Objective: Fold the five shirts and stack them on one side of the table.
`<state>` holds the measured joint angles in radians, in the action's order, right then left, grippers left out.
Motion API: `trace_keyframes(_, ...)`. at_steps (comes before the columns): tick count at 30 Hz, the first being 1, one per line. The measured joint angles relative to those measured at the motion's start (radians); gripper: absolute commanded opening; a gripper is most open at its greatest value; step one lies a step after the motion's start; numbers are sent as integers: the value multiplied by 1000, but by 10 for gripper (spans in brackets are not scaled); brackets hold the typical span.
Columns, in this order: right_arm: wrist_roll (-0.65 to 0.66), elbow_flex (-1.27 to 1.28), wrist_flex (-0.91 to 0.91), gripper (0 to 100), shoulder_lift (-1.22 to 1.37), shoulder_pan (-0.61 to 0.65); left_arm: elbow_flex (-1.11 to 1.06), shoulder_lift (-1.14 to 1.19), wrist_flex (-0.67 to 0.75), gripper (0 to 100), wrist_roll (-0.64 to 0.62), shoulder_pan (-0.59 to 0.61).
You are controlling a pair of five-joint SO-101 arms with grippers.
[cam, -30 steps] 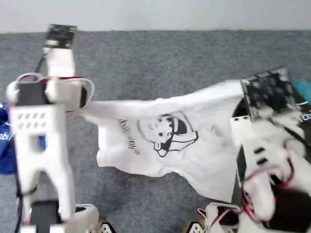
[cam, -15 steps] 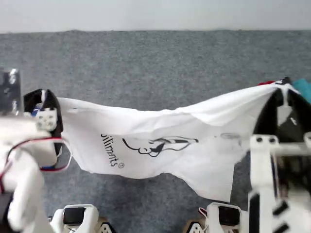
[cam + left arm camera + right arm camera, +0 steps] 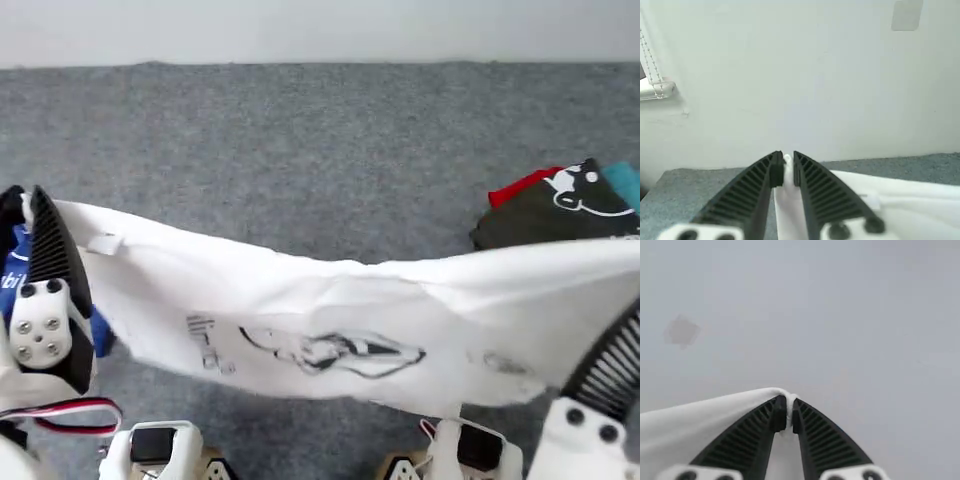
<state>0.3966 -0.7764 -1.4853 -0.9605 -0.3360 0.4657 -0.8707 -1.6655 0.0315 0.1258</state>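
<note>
We hold the white shirt point(image 3: 300, 300) stretched in the air between our two grippers, above the grey counter point(image 3: 300, 140). The left gripper point(image 3: 784, 167) is closed on one end, with a pinch of white cloth showing between its ribbed black fingers point(image 3: 752, 185). The right gripper point(image 3: 785, 417) is clamped on the other end in the same way, the fabric bunched at its tips.

From above, the shirt runs as a long band across the near half of the counter and sags slightly in the middle. Its creased black print point(image 3: 335, 352) is turned toward the camera.

Beyond the shirt's right end a pile of folded shirts lies on the counter. A dark shirt point(image 3: 550, 210) with a white figure lies on top, a red edge point(image 3: 515, 187) sticks out beneath it, and a teal piece point(image 3: 625, 180) lies at the side. The stretched cloth hides the pile's near edge. A blue garment point(image 3: 12, 270) lies just beside the left gripper, partly hidden behind it.
</note>
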Motion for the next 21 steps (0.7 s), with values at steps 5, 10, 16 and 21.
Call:
trace_keyframes(5,0,3,98,9,3,-71,0,0,0,12,0,0)
trace_keyframes(10,0,-15,206,9,64,-129,6,83,3,12,-2,0)
trace_keyframes(16,0,0,288,9,166,-132,107,241,44,12,-2,0)
trace_keyframes(21,0,0,295,10,209,-132,210,364,35,12,-2,-2)
